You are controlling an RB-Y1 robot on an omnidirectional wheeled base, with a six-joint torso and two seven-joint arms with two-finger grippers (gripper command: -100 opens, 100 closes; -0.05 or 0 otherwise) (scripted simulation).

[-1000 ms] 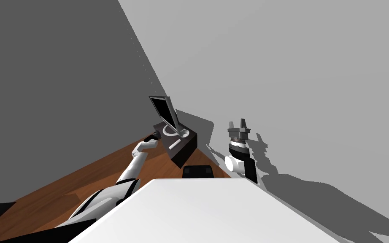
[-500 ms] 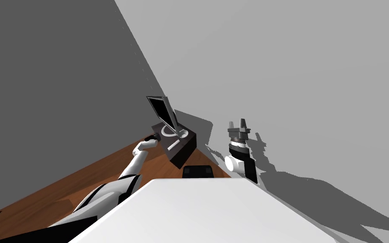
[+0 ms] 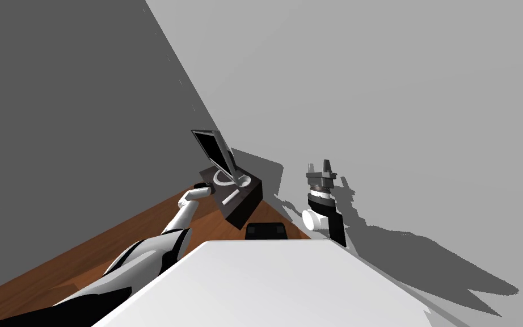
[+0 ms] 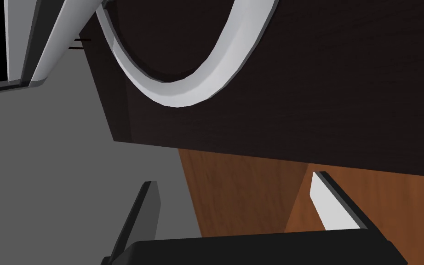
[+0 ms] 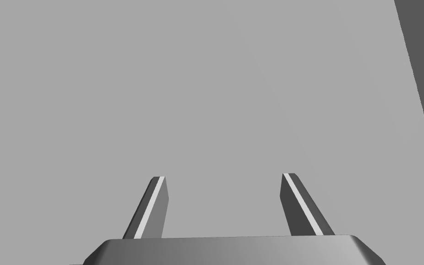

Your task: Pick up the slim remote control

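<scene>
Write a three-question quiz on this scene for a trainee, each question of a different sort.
1. True or false: the left pincer is shut on the slim white bar-shaped remote control.
2. Multiple choice: the remote lies on A) the brown wooden floor, B) the top of the dark box-shaped cabinet, C) the flat screen.
3. Fill in the blank: the right pincer, raised before the grey wall, has its fingers ____.

Key: 1 false, its fingers stand apart near the cabinet's corner, holding nothing. 2 B. 3 open.
</scene>
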